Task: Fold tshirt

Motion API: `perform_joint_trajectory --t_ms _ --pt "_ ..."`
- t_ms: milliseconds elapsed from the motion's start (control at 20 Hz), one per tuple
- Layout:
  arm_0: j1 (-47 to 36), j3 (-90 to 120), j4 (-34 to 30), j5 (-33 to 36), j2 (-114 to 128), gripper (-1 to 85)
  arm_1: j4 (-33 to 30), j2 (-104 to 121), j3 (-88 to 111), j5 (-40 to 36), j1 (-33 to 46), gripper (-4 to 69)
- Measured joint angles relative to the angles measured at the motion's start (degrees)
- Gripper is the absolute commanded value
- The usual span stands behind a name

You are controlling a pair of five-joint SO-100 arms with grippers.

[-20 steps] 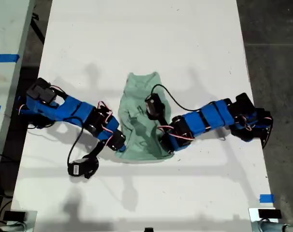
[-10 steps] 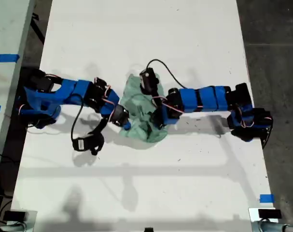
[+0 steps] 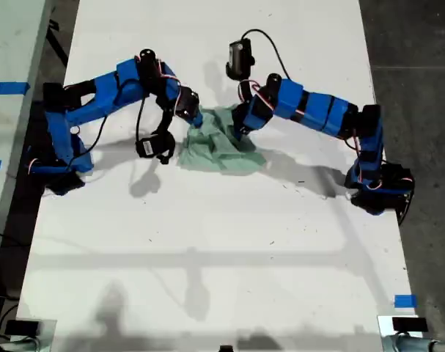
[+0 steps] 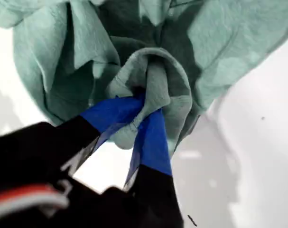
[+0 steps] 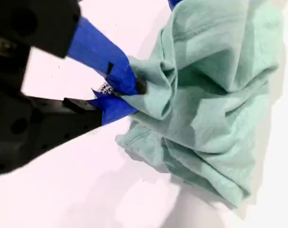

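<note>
On the exterior view, the tshirt (image 3: pixel 221 150) lies as a crumpled heap on the white table (image 3: pixel 207 279), in the upper middle of the picture and well apart from every table edge. Two blue arms reach for it. One arm (image 3: pixel 105 92) comes in from the exterior view's left and the other arm (image 3: pixel 317 114) from the exterior view's right. Their tips meet the top edge of the heap, one at each upper corner and near each other. The cloth rises to these two tips and spreads out flat and wrinkled below them. From this view I cannot tell which arm is my first and which my second. A small strip of blue tape (image 3: pixel 404 301) sits near the lower corner on the exterior view's right.

On the first wrist view, my first gripper (image 4: pixel 144 107) has its blue-taped jaws pressed together on a thick rolled fold of the tshirt (image 4: pixel 219 61). The fold bulges over and around the jaw tips. The rest of the cloth hangs beyond in deep creases, with bare table showing on either side.

On the second wrist view, my second gripper (image 5: pixel 129 92) pinches a bunched edge of the tshirt (image 5: pixel 215 109) between its blue-taped jaws, which are nearly together. From the pinch the cloth drapes away in long folds onto the table.
</note>
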Motion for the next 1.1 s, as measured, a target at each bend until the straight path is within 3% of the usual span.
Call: perform_joint_trajectory --t_ms 100,150,300,350,400,550,800,1000,1100 --pt "-5.5 0.0 0.9 0.6 -0.1 35.5 0.4 0.3 0.0 0.2 6.0 27.5" --pt "-9.1 0.0 1.3 1.1 -0.1 37.4 1.3 0.7 0.0 0.2 9.5 28.6" --pt "-20.7 1.8 1.8 2.3 2.5 38.3 7.3 6.0 0.2 0.2 20.4 30.0" --pt "-24.3 2.5 1.8 2.5 4.7 38.5 9.9 8.6 1.1 -0.4 24.1 39.7" --pt "-27.0 3.3 1.7 2.6 7.1 38.7 12.0 12.0 3.5 -1.4 27.3 40.4" --pt "-31.6 10.8 -0.5 3.1 15.6 38.8 13.2 25.4 15.3 -6.3 32.5 31.2" --pt "-31.6 38.9 -12.4 4.1 39.1 26.3 11.4 54.5 44.0 -6.2 30.5 25.5" --pt "-18.2 65.1 -22.4 -1.3 61.2 2.3 8.4 78.7 68.1 4.8 18.1 5.9" --pt "-9.5 78.4 -28.7 -6.8 74.9 0.1 5.7 91.1 79.3 12.5 9.6 0.8"
